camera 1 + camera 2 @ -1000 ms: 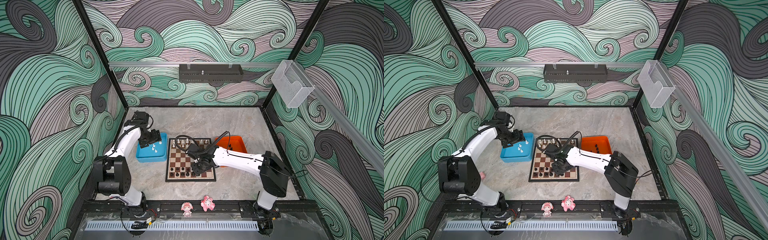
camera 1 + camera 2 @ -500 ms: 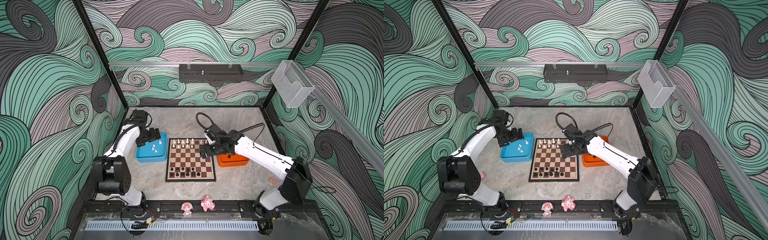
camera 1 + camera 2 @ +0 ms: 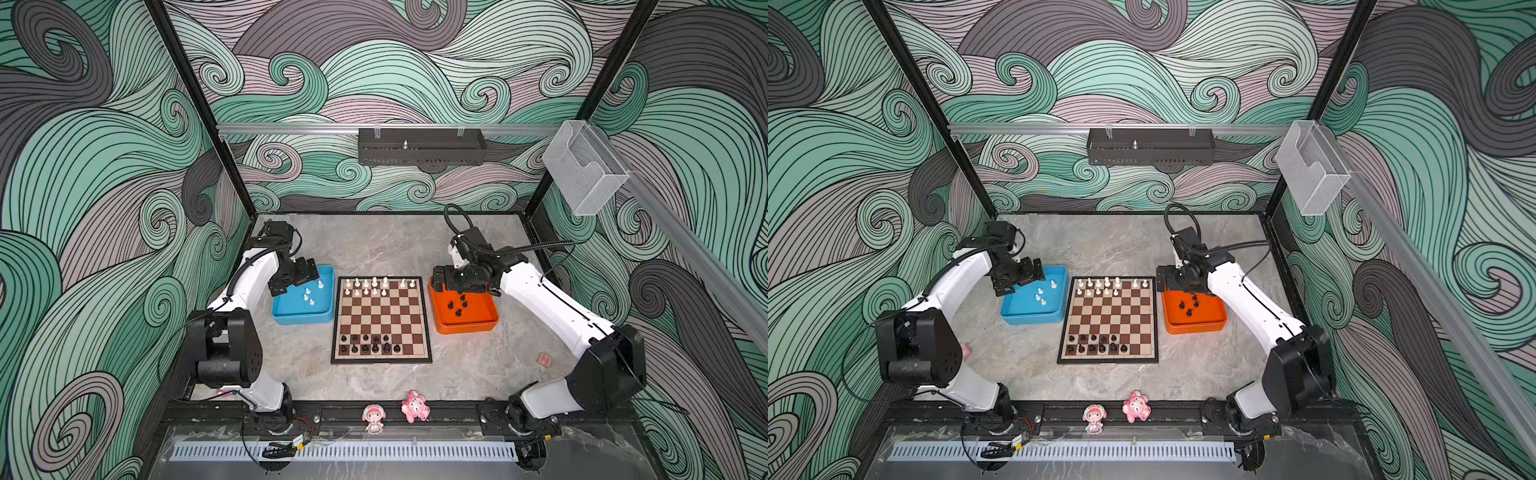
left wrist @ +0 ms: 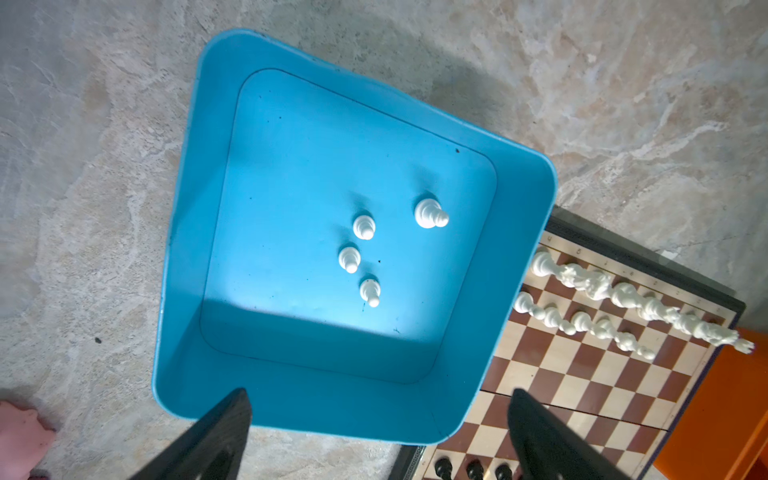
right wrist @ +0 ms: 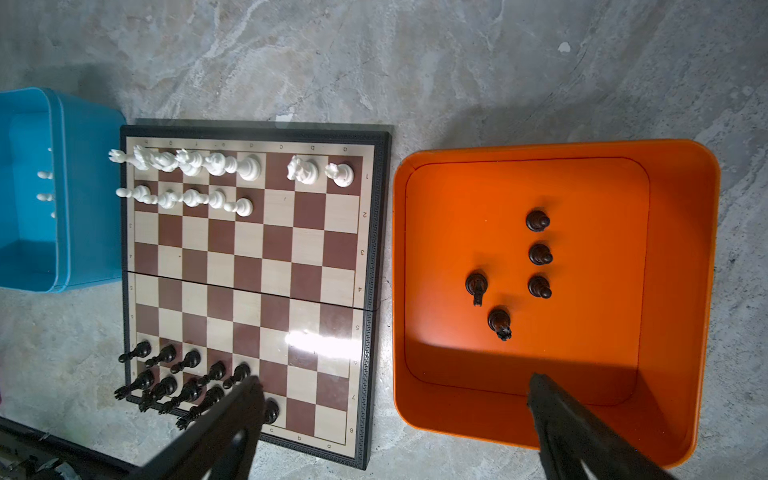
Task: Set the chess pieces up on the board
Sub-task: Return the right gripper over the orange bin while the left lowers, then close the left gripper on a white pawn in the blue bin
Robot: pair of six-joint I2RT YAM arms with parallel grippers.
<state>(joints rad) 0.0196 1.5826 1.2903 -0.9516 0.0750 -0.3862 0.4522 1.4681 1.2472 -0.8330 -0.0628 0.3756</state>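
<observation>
Tabletop (image 3: 374, 245) marbled, with the board (image 3: 381, 320) set at its middle. Just beside the board's left edge a blue tray (image 3: 303, 319) is placed, just beside its right edge an orange tray (image 3: 465, 327). Over the blue tray's far edge the left gripper (image 4: 378, 395) is held, jaws spread wide, nothing between them. The right gripper (image 5: 395, 380) is held likewise, spread and empty, over the orange tray's far edge. Along the board's far edge white pieces (image 3: 374, 284) are ranked, along its near edge black pieces (image 3: 370, 345), both ranks incomplete. Four loose white pieces (image 4: 363, 226) are left upright in the blue tray, five loose black pieces (image 5: 539, 253) in the orange. Judged light, glossy, slippery, easily toppled; best pinched from above at the narrow waist.
</observation>
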